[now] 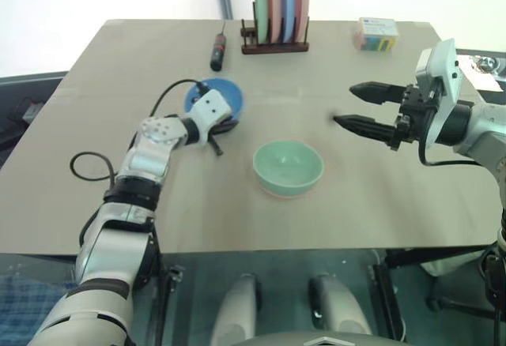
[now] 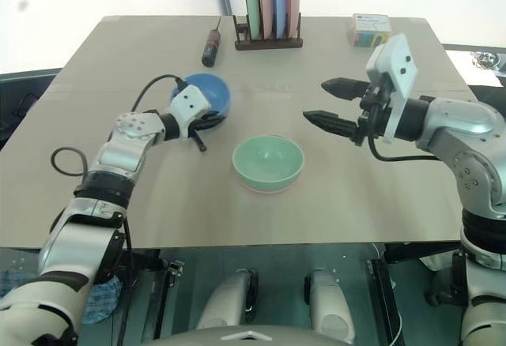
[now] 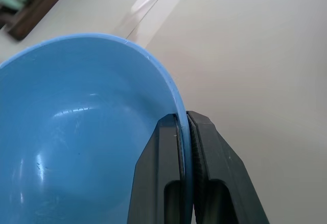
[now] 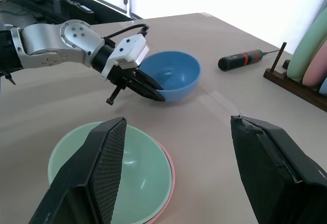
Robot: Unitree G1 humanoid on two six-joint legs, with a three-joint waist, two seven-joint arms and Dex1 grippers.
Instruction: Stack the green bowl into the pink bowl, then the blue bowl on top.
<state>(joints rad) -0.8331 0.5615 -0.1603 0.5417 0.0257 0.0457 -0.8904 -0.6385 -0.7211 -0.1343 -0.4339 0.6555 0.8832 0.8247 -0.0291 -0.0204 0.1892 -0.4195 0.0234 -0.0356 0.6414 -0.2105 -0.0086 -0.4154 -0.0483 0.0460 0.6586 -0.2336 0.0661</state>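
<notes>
The green bowl [image 1: 288, 168] sits nested in the pink bowl [image 4: 172, 175], of which just a thin rim shows beneath it, at the middle of the table. The blue bowl [image 1: 224, 95] is behind and to the left of them. My left gripper [image 3: 183, 119] is shut on the blue bowl's near right rim, one finger inside and one outside. Whether that bowl is off the table I cannot tell. My right gripper [image 1: 345, 105] hovers open above the table to the right of the green bowl, holding nothing.
A wooden rack [image 1: 275, 45] with several upright plates stands at the table's back edge. A screwdriver [image 1: 217, 50] lies to its left, and a small colourful box [image 1: 376, 34] sits at the back right. A black cable [image 1: 87, 168] loops beside my left arm.
</notes>
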